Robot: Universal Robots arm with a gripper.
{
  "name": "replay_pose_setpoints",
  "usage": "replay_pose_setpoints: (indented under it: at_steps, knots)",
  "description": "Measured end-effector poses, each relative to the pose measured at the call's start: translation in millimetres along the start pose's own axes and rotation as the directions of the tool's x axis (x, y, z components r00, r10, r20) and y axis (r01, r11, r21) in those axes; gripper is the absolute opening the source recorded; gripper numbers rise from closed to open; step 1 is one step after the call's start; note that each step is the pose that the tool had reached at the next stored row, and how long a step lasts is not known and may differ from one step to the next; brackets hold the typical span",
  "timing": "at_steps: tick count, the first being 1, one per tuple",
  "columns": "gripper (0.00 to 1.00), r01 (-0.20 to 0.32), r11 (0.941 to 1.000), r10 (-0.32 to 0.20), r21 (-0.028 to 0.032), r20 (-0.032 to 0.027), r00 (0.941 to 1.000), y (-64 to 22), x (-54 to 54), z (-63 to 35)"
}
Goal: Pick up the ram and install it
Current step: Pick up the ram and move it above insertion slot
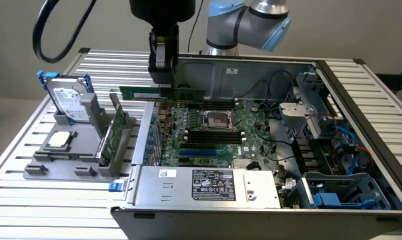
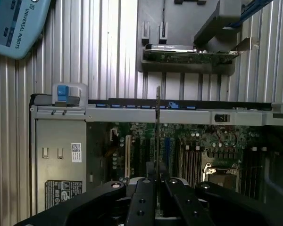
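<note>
Step in hand, I think: bring ram [image 1: 187,94] over black slots [image 1: 214,135] on motherboard [image 1: 254,125].
To do well: keep stick level, match long edge to slot, go straight down, push evenly.
End effector [image 1: 162,82]: nearly closed, pinching ram at middle of top edge.
Ram hangs above open computer case [image 1: 254,75].

Open computer case [image 1: 254,75] with motherboard [image 1: 254,145] lies below the pincer [image 1: 162,80]. Lower and to one side of the pincer, a grey fixture [image 1: 57,170] holds a hard drive [image 1: 70,102] and an expansion card [image 1: 114,135] upright.
</note>
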State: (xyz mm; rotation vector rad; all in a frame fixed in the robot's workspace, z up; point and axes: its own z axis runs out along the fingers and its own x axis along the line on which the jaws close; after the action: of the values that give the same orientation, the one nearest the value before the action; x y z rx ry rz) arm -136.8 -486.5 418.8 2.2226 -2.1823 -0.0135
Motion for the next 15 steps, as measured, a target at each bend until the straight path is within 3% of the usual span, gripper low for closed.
replay_pose_setpoints:
  at_steps: [6,15]
  knots:
    - [0.14,0.000,1.0000,0.000,0.0001,0.0004,1.0000,-27.3,-2.9,3.2]
    - [0.14,0.000,1.0000,0.000,0.0000,0.0002,1.0000,-63.4,-23.5,18.4]
